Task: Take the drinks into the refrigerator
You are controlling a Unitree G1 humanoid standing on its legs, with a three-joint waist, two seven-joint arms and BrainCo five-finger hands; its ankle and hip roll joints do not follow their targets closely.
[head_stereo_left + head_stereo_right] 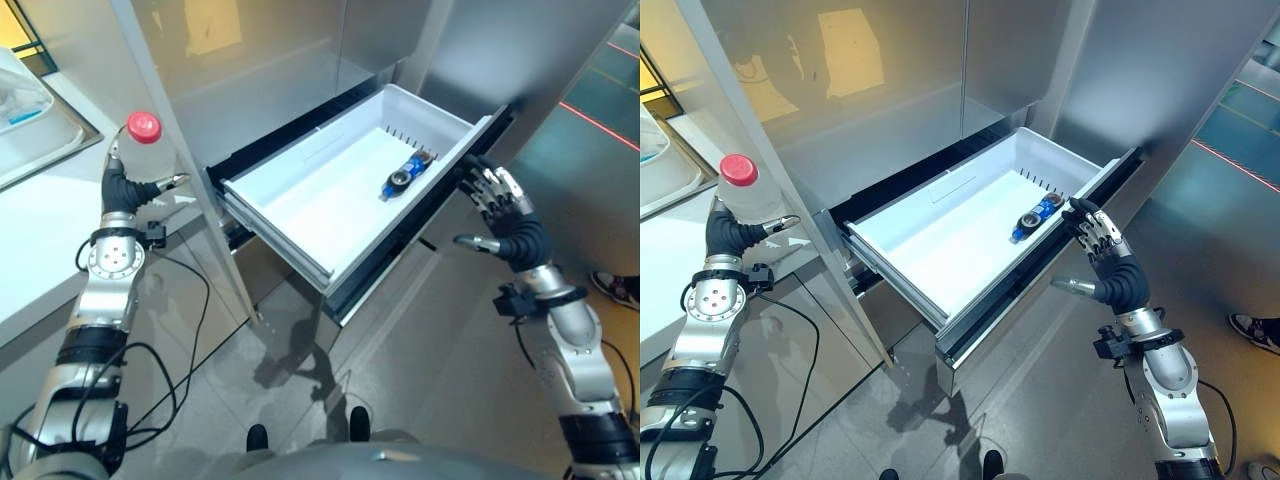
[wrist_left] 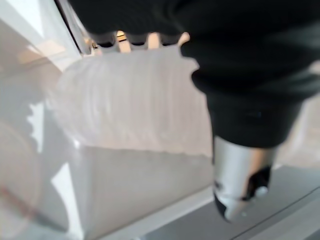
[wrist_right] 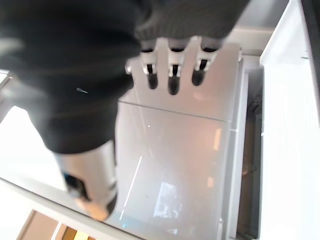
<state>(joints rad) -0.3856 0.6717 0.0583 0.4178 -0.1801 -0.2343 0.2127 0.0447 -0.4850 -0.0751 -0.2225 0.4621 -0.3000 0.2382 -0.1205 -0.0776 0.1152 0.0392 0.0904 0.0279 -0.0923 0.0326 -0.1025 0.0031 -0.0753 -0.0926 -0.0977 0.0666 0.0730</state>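
A clear plastic bottle [image 1: 141,150] with a red cap stands upright at my left hand [image 1: 124,190], whose fingers and thumb are still open round its lower part, left of the refrigerator's open door edge. Its ribbed translucent body [image 2: 135,100] sits just past my thumb in the left wrist view. The freezer drawer [image 1: 300,245] is pulled out, and a small blue drink [image 1: 408,172] lies on its side near the white bin's far right corner. My right hand [image 1: 500,205] is open, with relaxed fingers at the drawer's front right corner.
Steel refrigerator doors [image 1: 300,50] rise behind the drawer. A white counter with a sink [image 1: 40,140] runs along the left. A person's shoe [image 1: 615,288] rests on the grey floor at the right edge, and a red line crosses the floor far right.
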